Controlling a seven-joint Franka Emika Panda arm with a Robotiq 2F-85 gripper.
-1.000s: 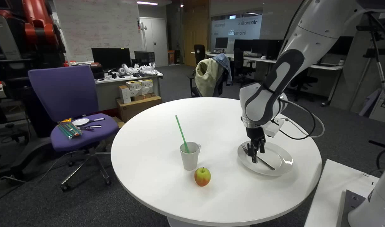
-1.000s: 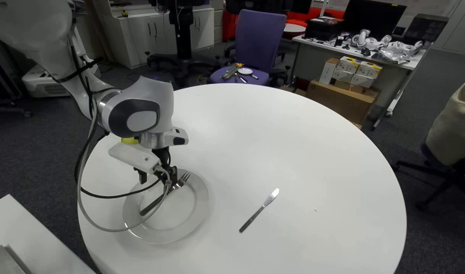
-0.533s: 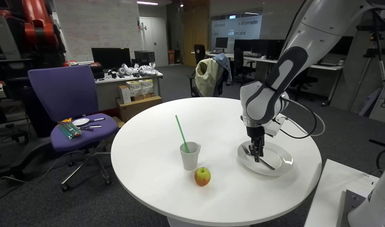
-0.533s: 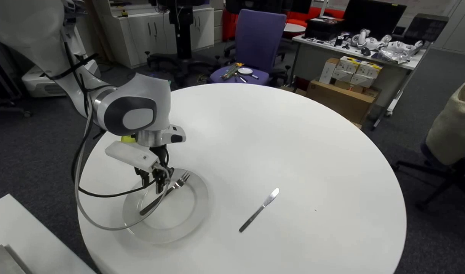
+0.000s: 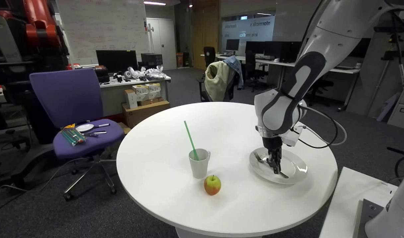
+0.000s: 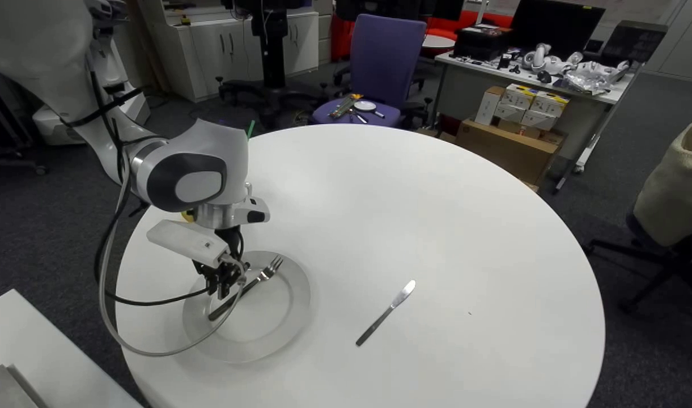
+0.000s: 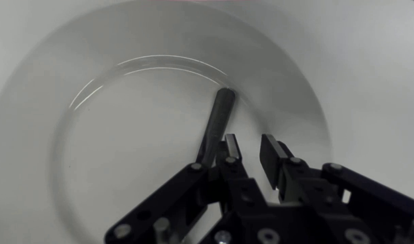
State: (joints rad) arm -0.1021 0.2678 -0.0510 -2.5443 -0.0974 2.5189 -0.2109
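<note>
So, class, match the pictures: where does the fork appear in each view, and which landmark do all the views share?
In an exterior view: fork right of centre, below mid-height, partly hidden.
In an exterior view: fork left of centre, below mid-height.
In the wrist view: fork near the centre, only its dark handle showing, the rest hidden by the hand.
Shared landmark: the white plate beneath the fork, in all three.

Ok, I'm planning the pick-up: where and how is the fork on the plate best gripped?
Probably by the middle of its handle, with the gripper coming straight down from above and closing across its width. The fork lies on the plate, which seems to leave little room underneath; the handle is slim and straight, while the tines are thin, separate prongs.
</note>
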